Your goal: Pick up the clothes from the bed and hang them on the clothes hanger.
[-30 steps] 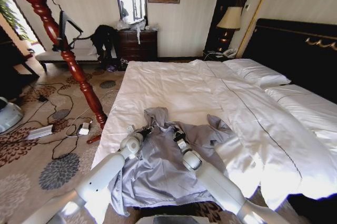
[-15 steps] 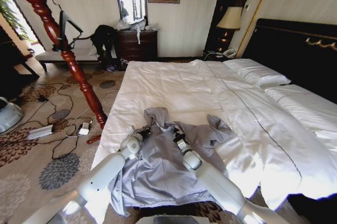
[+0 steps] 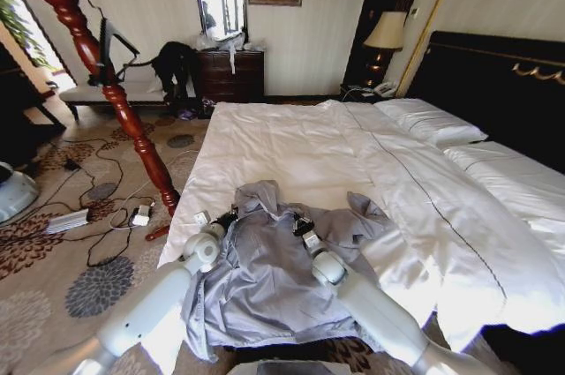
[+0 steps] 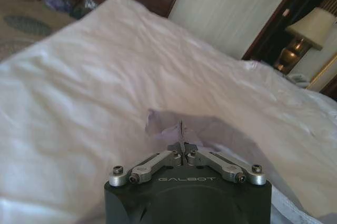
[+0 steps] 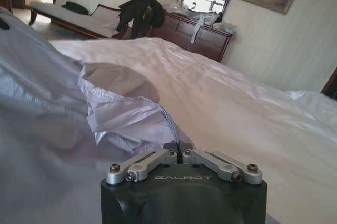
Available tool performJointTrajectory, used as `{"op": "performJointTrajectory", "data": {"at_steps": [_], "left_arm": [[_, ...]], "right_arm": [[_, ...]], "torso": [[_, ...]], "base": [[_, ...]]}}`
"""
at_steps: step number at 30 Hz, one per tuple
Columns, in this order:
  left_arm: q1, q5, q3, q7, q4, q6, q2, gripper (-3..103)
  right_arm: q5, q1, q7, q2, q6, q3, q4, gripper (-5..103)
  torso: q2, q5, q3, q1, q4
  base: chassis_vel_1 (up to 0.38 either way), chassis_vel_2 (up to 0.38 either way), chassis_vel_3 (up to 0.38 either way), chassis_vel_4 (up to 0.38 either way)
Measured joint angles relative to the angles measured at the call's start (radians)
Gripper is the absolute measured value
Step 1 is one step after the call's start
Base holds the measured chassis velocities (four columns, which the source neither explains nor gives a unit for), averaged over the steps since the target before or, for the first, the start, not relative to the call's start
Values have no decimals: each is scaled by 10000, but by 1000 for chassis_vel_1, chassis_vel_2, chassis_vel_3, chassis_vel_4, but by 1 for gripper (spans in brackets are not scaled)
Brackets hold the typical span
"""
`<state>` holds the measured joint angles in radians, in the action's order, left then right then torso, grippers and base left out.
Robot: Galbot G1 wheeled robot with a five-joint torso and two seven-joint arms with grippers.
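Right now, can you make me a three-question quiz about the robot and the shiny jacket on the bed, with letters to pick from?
1. Where is the jacket?
A. on the near end of the bed
B. on the wooden pole stand
C. on the floor

2. What colour are the sheets?
A. black
B. white
C. red

3. What are the left gripper and the right gripper doing?
A. hanging open above the pillows
B. both pinched shut on jacket fabric
C. holding the lamp

Answers:
1 A, it lies spread on the sheets before the robot.
2 B, the sheets are white.
3 B, both wrist views show shut fingers pinching fabric.
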<state>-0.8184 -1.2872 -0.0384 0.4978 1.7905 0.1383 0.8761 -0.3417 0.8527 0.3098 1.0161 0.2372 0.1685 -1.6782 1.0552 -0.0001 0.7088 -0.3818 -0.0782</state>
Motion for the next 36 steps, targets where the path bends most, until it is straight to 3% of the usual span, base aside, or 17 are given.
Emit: {"op": "performJointTrajectory", "data": {"at_steps": [1,3,4,6,10,16,21,22,25,27,28,30,36], "left_arm": [[0,0,0,0,0,0,0,0],[111,41,320,121,592,-94,-650,0],[111,41,320,121,592,-94,-650,0],[426,-222,760,122,1253,-78,-1526,0],[1046,-644,1005,214,1684,40,-2252,0],[3130,-1413,738,421,1521,292,-2800,0],[5780,-2175,-280,312,941,577,-3201,0],[5780,-2175,-280,312,941,577,-3201,0],[7373,-2460,-1198,162,325,716,-3246,0],[8513,-2503,-2022,10,-209,785,-3098,0],[8513,-2503,-2022,10,-209,785,-3098,0],[10112,-2509,-3175,-238,-1197,923,-2719,0],[12028,-2378,-4516,-519,-2783,996,-1863,0]], "right_arm": [[0,0,0,0,0,0,0,0],[-1226,-312,344,-247,417,-112,-817,0],[-1226,-312,344,-247,417,-112,-817,0],[-2414,-1094,870,-399,993,-160,-1490,0],[-3444,-2290,1212,-552,1342,-122,-1804,0],[-4863,-4342,1167,-894,1424,-10,-1346,0],[-6058,-6834,1184,-808,1696,274,-685,0],[-6058,-6834,1184,-808,1696,274,-685,0],[-6484,-7964,1162,-604,1820,528,26,0],[-6750,-8629,1143,-507,1887,632,575,0],[-6750,-8629,1143,-507,1887,632,575,0],[-6847,-9523,959,-367,1897,779,1580,0],[-6771,-10694,308,-194,1632,1054,3231,0]], "torso": [[0,0,0,0,0],[0,-5,0,0,1],[0,-5,0,0,1],[0,1,0,1,4],[1,-1,-1,0,8],[-1,-1,3,-1,1],[0,3,2,-1,1],[0,3,2,-1,1],[0,-4,2,-2,17],[0,-5,2,-2,5],[0,-5,2,-2,5],[0,7,2,-3,-5],[-1,-1,2,-3,11]], "base": [[0,0,0,0],[0,0,0,0],[0,0,0,0],[0,0,0,0],[0,0,0,0],[0,0,0,0],[0,0,0,0],[0,0,0,0],[0,0,0,0],[0,0,0,0],[0,0,0,0],[0,0,0,0],[0,0,0,0]]}}
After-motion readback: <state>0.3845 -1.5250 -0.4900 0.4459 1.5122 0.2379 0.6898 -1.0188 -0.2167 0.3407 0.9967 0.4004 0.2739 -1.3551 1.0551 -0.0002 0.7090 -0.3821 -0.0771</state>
